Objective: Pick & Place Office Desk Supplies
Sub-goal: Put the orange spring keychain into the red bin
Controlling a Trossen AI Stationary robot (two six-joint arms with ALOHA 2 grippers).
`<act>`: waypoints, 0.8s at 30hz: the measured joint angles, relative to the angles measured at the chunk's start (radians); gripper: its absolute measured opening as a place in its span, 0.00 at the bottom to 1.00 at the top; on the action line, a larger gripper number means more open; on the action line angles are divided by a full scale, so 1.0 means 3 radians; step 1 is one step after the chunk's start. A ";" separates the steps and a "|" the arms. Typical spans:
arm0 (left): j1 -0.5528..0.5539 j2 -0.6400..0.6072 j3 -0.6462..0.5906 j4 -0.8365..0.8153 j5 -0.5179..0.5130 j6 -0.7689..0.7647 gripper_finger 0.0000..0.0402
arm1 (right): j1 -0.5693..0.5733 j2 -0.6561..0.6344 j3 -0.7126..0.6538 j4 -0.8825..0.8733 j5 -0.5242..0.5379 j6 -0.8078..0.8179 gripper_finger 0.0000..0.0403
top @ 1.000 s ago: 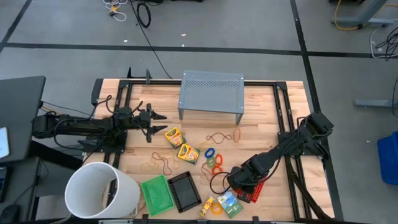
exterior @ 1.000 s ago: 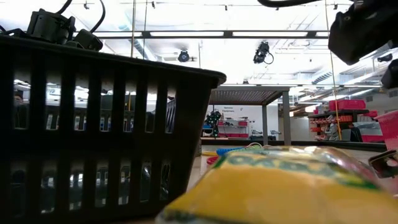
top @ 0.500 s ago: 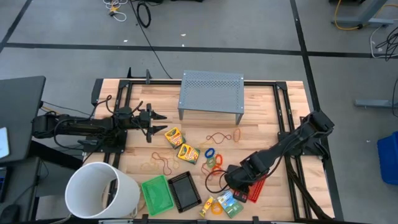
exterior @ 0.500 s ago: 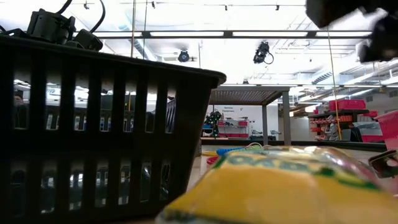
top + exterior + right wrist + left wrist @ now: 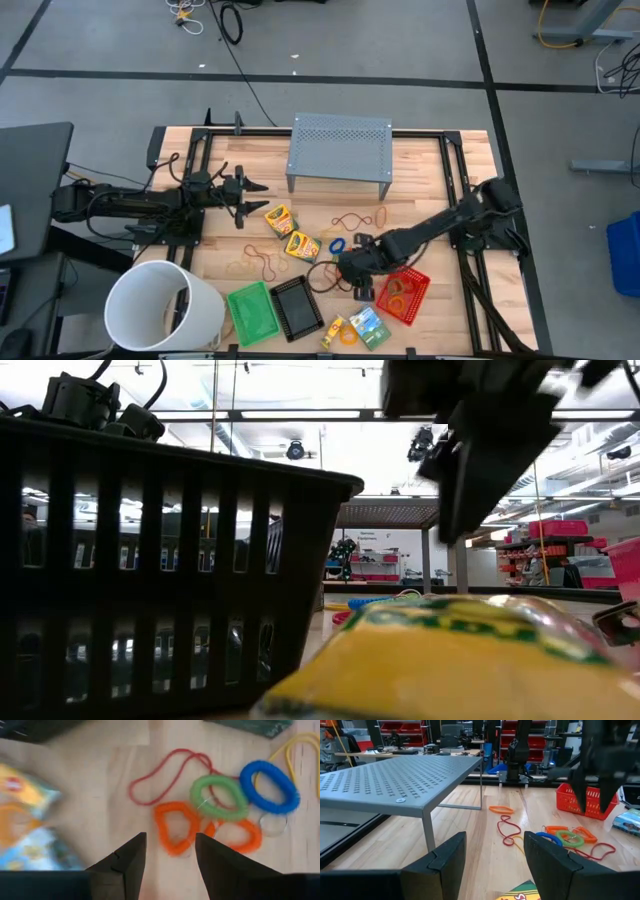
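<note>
The right gripper (image 5: pixel 352 272) hangs over the middle of the wooden table (image 5: pixel 420 170), its dark fingers (image 5: pixel 122 865) parted and empty above a cluster of coiled plastic rings: an orange ring (image 5: pixel 172 827) straight ahead of it, a green ring (image 5: pixel 218 797) and a blue ring (image 5: pixel 270 786) beyond, with a thin red band (image 5: pixel 160 775) looped beside them. Just beside the gripper sits the red tray (image 5: pixel 405 295), a slotted plastic square that seems to hold two orange rings, though they are small in the high view. The left gripper (image 5: pixel 245 190) waits near the table's left edge, fingers (image 5: pixel 442 862) apart and holding nothing, pointed toward the grey perforated stand (image 5: pixel 340 150). Two crayon boxes (image 5: pixel 290 232) lie flat between the arms. The green tray (image 5: pixel 252 312) and the black tray (image 5: pixel 297 308) sit side by side at the near edge, by the white bucket (image 5: pixel 165 305).
</note>
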 joint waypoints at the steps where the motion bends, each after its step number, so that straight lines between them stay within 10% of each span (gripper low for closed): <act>1: 0.0000 0.0000 0.0000 0.0012 0.0000 0.0000 0.51 | -0.0026 0.0065 0.0000 0.0009 -0.0033 -0.0097 0.44; 24: -0.0001 -0.0001 0.0000 0.0023 -0.0001 0.0057 0.51 | 0.0117 0.0553 0.0019 -0.0007 -0.0023 -0.0815 0.44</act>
